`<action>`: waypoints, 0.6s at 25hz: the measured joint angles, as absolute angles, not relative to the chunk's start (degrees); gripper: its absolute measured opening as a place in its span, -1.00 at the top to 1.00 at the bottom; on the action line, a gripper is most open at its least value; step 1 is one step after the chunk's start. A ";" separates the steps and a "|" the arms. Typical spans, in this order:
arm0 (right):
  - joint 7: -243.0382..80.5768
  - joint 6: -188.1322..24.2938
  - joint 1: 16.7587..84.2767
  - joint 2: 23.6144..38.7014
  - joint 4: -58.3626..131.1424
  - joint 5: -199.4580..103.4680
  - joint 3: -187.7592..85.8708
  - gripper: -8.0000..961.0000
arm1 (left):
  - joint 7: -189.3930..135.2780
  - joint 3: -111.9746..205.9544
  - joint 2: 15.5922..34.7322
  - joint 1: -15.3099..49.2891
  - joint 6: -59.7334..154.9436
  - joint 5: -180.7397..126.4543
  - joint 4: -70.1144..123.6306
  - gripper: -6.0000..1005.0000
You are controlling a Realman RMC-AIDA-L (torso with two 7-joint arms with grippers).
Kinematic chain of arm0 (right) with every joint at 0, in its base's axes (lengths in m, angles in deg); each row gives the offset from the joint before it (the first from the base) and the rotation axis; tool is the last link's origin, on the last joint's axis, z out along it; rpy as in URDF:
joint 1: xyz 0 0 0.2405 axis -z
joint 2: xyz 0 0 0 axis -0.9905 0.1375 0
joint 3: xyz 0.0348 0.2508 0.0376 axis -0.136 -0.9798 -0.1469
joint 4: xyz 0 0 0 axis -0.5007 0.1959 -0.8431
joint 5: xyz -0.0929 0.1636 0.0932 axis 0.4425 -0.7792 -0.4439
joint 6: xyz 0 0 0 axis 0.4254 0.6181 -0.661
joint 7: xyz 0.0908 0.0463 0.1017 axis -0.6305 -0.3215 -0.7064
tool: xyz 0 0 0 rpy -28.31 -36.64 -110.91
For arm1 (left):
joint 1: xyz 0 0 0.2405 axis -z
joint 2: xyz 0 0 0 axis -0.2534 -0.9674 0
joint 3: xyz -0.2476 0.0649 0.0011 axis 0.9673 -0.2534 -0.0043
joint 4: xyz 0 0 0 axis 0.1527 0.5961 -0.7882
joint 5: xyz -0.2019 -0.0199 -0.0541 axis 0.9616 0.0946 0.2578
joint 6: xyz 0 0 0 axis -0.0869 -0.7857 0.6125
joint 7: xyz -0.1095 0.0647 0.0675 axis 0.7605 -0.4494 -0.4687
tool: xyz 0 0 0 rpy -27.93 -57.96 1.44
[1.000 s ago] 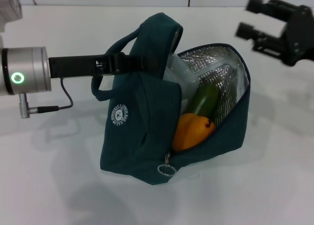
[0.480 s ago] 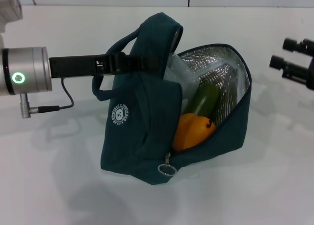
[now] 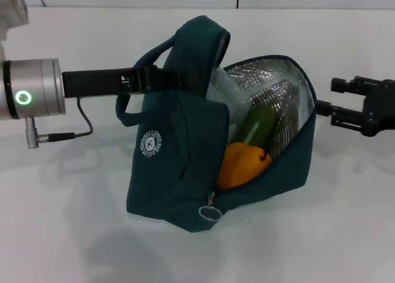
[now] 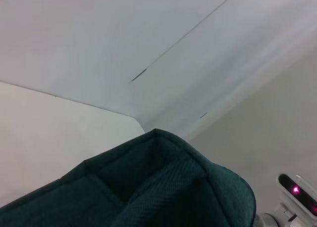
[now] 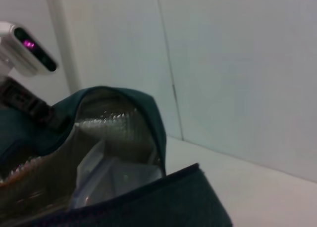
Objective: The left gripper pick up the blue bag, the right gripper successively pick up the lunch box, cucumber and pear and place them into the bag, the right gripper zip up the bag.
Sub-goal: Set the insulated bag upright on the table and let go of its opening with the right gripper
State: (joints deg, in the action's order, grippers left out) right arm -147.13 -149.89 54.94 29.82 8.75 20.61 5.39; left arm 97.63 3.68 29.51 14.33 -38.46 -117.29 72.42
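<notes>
White table [image 3: 74, 246], blue bag [image 3: 173, 172] open, pear [image 3: 242, 163] inside

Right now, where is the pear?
In the head view, the pear lies inside the open blue bag, at the front of its opening, just below the cucumber.

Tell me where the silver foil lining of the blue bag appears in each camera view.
Head view: silver foil lining, centre-right, above the cucumber.
Left wrist view: not in it; only the bag's outer fabric shows.
Right wrist view: lining, lower left.
Shared landmark: blue bag.
</notes>
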 joint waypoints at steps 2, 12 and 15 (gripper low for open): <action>-147.32 -149.68 54.26 30.19 8.74 21.87 5.38 -0.30 | 97.53 3.68 29.51 14.30 -38.46 -117.29 72.38 0.90; -147.92 -146.52 52.75 32.20 8.12 26.47 5.39 -0.28 | 97.56 3.68 29.56 14.32 -38.47 -117.21 72.34 0.90; -147.23 -145.80 52.39 32.93 7.66 27.06 5.45 -0.27 | 97.54 3.68 29.59 14.38 -38.47 -117.20 72.29 0.90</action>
